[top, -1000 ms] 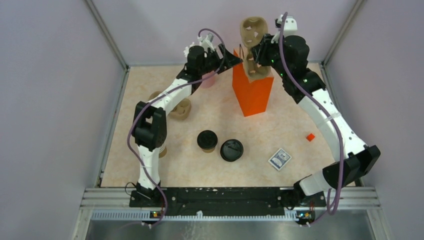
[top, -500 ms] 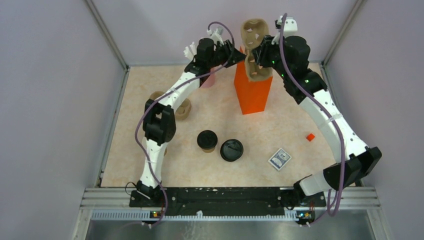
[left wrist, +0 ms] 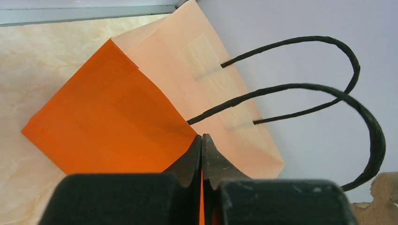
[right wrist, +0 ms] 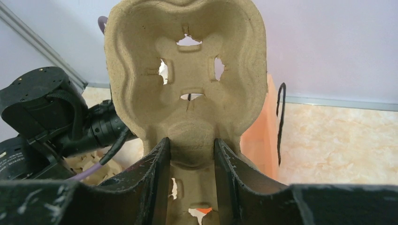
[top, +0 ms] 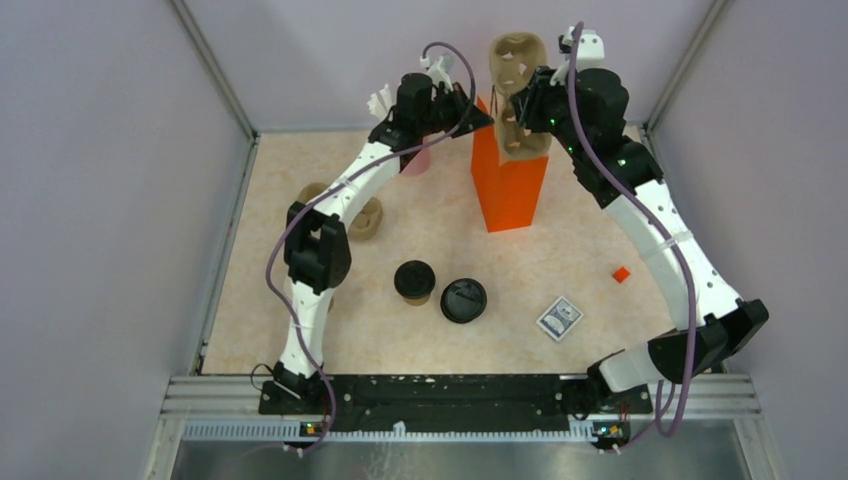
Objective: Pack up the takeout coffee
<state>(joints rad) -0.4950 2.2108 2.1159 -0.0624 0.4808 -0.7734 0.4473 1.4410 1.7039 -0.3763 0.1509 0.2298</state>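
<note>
The takeout coffee [top: 414,280], a short brown cup with a black sip lid, stands on the table in front of the arms, away from both grippers. At the back the orange bag [top: 508,185] stands upright. My left gripper [top: 478,114] is shut on its top left edge; in the left wrist view the jaws [left wrist: 202,138] pinch the orange paper [left wrist: 108,122], with the black handles [left wrist: 328,91] beyond. My right gripper [top: 528,100] is shut on a pulp cup carrier [right wrist: 187,56] held upright over the bag's mouth.
A flat black lid [top: 463,299] lies just right of the coffee. A second pulp carrier [top: 362,216] sits under the left arm, and a pink cup [top: 416,162] stands behind it. A small card [top: 560,318] and a red block [top: 621,273] lie on the right.
My left gripper moved right to the bag's top edge and shut on it. My right gripper shifted slightly right with the carrier.
</note>
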